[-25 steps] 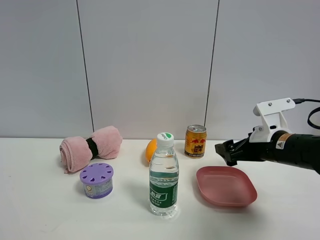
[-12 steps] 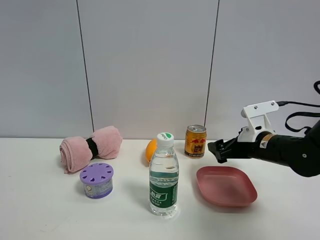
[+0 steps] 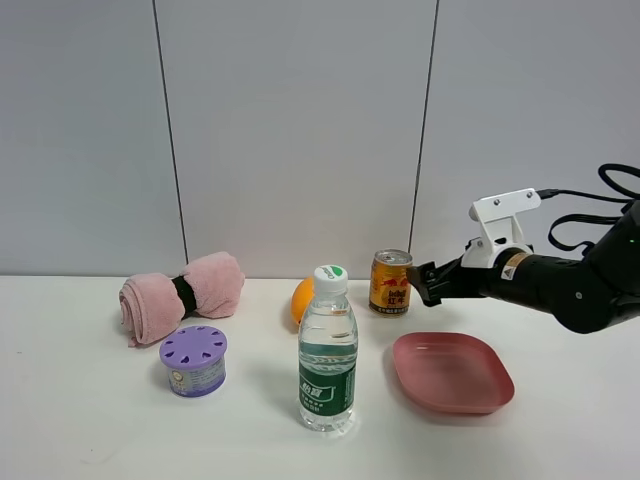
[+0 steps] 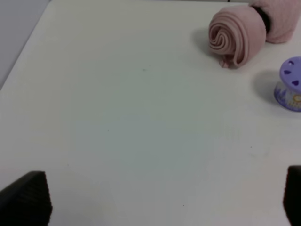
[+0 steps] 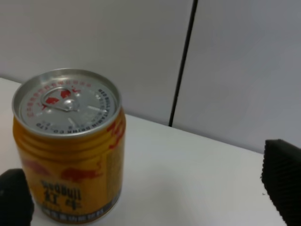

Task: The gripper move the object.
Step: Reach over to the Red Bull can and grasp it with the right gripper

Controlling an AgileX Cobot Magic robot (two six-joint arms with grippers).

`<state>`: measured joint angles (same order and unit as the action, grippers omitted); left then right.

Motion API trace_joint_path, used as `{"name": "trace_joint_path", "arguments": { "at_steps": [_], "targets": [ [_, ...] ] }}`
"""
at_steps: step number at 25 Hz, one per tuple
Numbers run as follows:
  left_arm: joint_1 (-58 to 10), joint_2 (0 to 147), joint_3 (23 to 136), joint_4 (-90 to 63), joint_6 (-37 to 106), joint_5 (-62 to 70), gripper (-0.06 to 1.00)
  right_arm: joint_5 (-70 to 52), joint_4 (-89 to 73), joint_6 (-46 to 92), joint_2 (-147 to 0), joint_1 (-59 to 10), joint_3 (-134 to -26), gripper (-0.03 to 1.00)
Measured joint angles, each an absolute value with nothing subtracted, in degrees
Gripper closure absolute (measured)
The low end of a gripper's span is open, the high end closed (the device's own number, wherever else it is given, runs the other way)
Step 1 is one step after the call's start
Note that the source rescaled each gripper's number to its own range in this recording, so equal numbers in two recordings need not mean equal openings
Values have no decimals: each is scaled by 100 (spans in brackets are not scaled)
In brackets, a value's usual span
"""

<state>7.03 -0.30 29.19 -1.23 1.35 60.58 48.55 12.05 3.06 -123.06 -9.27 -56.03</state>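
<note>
The gold-yellow can [image 3: 391, 283] with a red logo and silver top stands upright at the back of the white table, near the wall. My right gripper [image 3: 418, 282] is open at the can's right side, level with it. In the right wrist view the can [image 5: 70, 146] stands close to one black fingertip [image 5: 14, 197], the other fingertip [image 5: 282, 179] is far off, and the right gripper [image 5: 148, 188] holds nothing. My left gripper [image 4: 160, 197] is open and empty over bare table; it does not show in the exterior view.
An orange [image 3: 302, 298] lies just left of the can. A clear water bottle [image 3: 327, 350] stands in front. A pink plate [image 3: 452, 372] lies below the right arm. A purple tub [image 3: 194, 360] and a rolled pink towel [image 3: 180, 295] are at the left.
My right gripper has moved left and toward the wall, from above the pink plate to right beside the can. The can and the other things have not moved.
</note>
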Motion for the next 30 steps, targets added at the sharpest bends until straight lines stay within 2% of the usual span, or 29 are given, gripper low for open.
{"name": "trace_joint_path", "arguments": {
  "at_steps": [17,30],
  "targets": [
    [703,-30,2919,-123,135,6058,-6,4790,1488,0,-13006,-927,-5858,-3],
    [703,-30,2919,-123,135,6058,-6,4648,1823,-322,-13510,-1080,-6858,-3]
  ]
}}
